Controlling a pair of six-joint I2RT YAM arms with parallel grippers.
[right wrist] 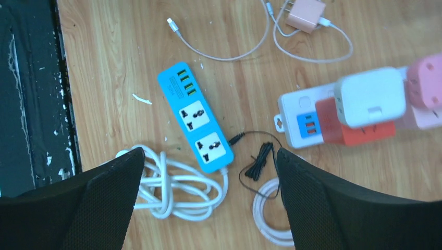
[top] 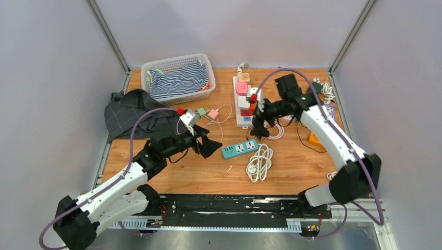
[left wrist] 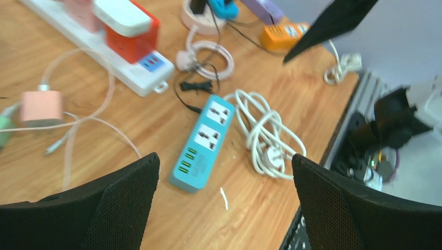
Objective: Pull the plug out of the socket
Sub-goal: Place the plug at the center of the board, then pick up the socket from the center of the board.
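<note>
Wooden table (top: 172,179) boxed in by grey walls, with a white power strip (top: 243,121) lying lengthwise toward the far right. Plugged into it are a pink adapter (top: 241,87) and, nearer the arms, a white cube adapter (right wrist: 370,96) seated on a red one (right wrist: 359,133). I cannot tell which of these is the plug meant. A blue power strip (top: 239,149) lies near the middle with both sockets bare, its white cable (top: 259,162) coiled just beside it. The right gripper (top: 259,130) hovers above the table just off the white strip's near end, fingers spread and empty. The left gripper (left wrist: 224,159) hangs over the table left of the blue strip, likewise spread and empty. Judging by this, the work is at the approach and nothing is gripped yet. The next move likely calls for the left arm to reach over to the blue strip and close on it, while the right arm moves away to the right
</note>
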